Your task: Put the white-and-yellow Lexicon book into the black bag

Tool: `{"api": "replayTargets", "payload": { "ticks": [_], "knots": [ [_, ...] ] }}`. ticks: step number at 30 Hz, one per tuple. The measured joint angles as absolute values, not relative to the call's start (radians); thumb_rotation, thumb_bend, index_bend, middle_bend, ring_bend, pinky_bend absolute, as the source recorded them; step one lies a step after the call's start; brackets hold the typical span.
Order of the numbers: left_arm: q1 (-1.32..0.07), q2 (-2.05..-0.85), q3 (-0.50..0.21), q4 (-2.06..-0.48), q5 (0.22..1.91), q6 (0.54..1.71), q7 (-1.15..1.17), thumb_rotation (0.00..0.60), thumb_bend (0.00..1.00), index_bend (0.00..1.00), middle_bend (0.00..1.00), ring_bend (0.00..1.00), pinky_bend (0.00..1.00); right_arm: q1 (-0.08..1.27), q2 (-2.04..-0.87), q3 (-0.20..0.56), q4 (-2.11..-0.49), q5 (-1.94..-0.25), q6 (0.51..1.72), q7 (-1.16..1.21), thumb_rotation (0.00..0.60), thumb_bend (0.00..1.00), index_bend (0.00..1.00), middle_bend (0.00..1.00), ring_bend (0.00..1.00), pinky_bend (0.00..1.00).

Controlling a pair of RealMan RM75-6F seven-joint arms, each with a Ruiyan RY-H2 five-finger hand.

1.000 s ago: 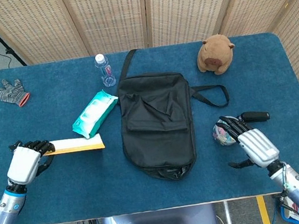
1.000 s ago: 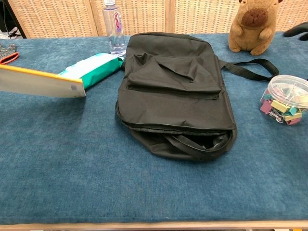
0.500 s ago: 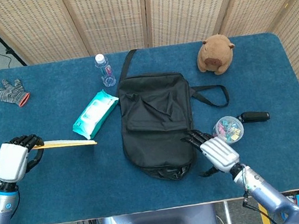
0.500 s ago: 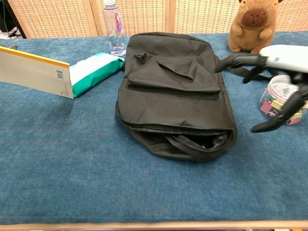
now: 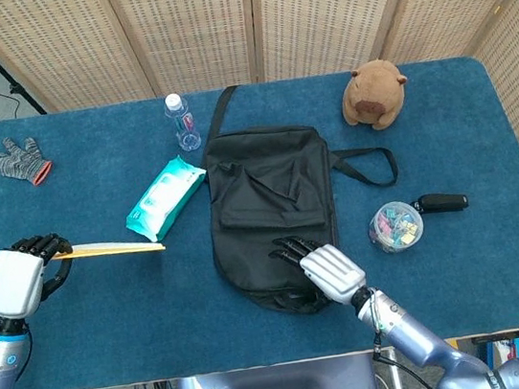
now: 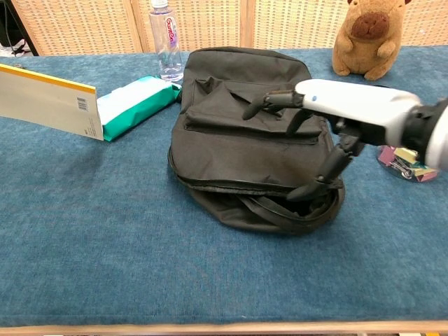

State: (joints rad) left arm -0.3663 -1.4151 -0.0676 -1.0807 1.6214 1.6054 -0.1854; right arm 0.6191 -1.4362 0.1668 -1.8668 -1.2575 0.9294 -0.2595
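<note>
My left hand (image 5: pixel 20 277) grips the white-and-yellow Lexicon book (image 5: pixel 112 248) at the table's left side, holding it on edge above the cloth; the book (image 6: pixel 49 102) shows its white back cover with a yellow top edge and barcode in the chest view. The black bag (image 5: pixel 272 214) lies flat in the middle with its opening (image 6: pixel 280 210) toward the front edge. My right hand (image 5: pixel 320 268) hovers over the bag's near end with fingers spread; the same hand (image 6: pixel 329 126) has its fingertips reaching down at the opening's rim, holding nothing that I can see.
A teal wipes pack (image 5: pixel 163 198) lies just left of the bag, a water bottle (image 5: pixel 181 120) behind it. A grey glove (image 5: pixel 18 161) is far left. A plush capybara (image 5: pixel 373 93), a tub of clips (image 5: pixel 396 227) and a car key (image 5: pixel 442 202) sit on the right.
My right hand has swept left from beside the clip tub to over the bag's near end. The left hand has raised and tilted the book onto its edge, shifting slightly left.
</note>
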Motion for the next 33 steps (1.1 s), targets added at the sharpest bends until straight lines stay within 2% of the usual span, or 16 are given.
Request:
{"api": "replayTargets", "payload": {
  "ticks": [7, 20, 28, 31, 33],
  "knots": [
    [-0.362, -1.410, -0.074, -1.085, 1.619, 1.608, -0.200, 0.600, 0.54, 0.77, 0.61, 0.60, 0.70, 0.668, -1.541, 0.172, -1.774, -1.248, 0.931, -0.299, 0.600, 0.00, 0.15, 0.08, 0.09, 0.22],
    [-0.356, -1.397, -0.085, -1.092, 1.614, 1.610, -0.226, 0.600, 0.54, 0.77, 0.61, 0.60, 0.70, 0.718, -1.626, 0.164, -1.632, -1.230, 0.946, -0.378, 0.600, 0.00, 0.18, 0.11, 0.11, 0.22],
    [-0.354, -1.395, -0.087, -1.096, 1.615, 1.608, -0.230, 0.600, 0.54, 0.77, 0.61, 0.60, 0.70, 0.721, -1.672, 0.145, -1.546, -1.288, 1.002, -0.406, 0.600, 0.00, 0.30, 0.21, 0.22, 0.35],
    [-0.354, -1.394, -0.088, -1.095, 1.615, 1.607, -0.232, 0.600, 0.54, 0.77, 0.61, 0.60, 0.70, 0.718, -1.693, 0.140, -1.511, -1.323, 1.032, -0.392, 0.600, 0.01, 0.37, 0.29, 0.30, 0.44],
    [-0.353, -1.394, -0.088, -1.095, 1.617, 1.608, -0.232, 0.600, 0.54, 0.77, 0.61, 0.60, 0.70, 0.715, -1.703, 0.137, -1.494, -1.344, 1.048, -0.371, 0.600, 0.06, 0.43, 0.33, 0.35, 0.51]
  ]
}}
